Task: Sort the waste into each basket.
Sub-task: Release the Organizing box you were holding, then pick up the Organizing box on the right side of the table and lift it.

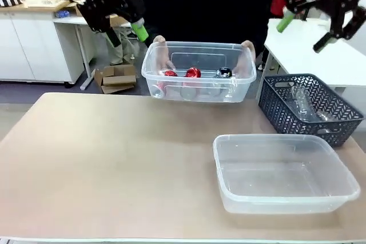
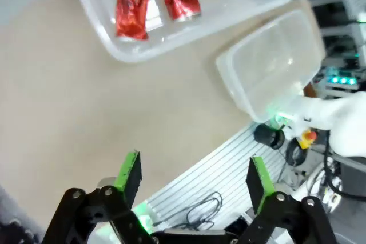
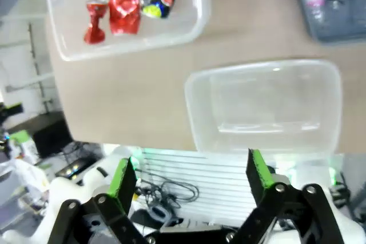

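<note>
spanning left-right lengthwise: near basket (image 1: 286,205)

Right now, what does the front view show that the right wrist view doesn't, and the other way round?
Front view: the open left gripper and a cardboard box on the floor. Right wrist view: cables below the table's near edge. Both: the far tub with crushed cans, the empty near tub, the dark basket and the open right gripper.

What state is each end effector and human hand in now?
Left end effector: open, empty.
Right end effector: open, empty.
Person's hand, picture left: holding the clear tub.
Person's hand, picture right: holding that tub.
</note>
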`<act>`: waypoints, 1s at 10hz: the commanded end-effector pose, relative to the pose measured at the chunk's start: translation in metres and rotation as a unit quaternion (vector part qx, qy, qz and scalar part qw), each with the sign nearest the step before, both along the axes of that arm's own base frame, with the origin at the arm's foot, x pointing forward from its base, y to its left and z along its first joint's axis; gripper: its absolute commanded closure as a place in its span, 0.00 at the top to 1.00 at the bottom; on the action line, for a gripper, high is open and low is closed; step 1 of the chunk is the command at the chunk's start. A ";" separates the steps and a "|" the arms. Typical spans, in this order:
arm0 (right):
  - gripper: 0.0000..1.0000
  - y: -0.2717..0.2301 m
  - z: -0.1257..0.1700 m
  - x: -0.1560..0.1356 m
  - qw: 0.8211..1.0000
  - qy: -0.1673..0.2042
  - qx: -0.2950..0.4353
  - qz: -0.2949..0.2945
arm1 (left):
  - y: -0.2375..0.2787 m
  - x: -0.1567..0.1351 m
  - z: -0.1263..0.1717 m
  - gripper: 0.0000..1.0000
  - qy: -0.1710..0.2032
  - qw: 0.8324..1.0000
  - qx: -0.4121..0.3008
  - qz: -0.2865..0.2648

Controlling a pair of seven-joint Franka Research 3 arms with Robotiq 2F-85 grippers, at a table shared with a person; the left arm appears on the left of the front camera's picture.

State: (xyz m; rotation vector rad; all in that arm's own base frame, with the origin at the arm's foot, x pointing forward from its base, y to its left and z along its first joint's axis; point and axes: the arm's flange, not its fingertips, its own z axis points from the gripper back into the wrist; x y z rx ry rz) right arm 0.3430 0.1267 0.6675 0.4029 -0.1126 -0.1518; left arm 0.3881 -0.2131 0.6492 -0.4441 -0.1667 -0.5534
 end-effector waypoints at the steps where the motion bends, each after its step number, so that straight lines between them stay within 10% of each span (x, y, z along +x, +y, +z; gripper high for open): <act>1: 1.00 0.023 0.001 0.030 0.999 -0.010 -0.047 0.006 | -0.019 0.024 0.005 0.95 0.000 0.999 0.036 0.038; 10: 1.00 0.023 0.001 0.030 0.999 -0.010 -0.047 0.006 | -0.019 0.024 0.005 0.95 0.000 0.999 0.036 0.038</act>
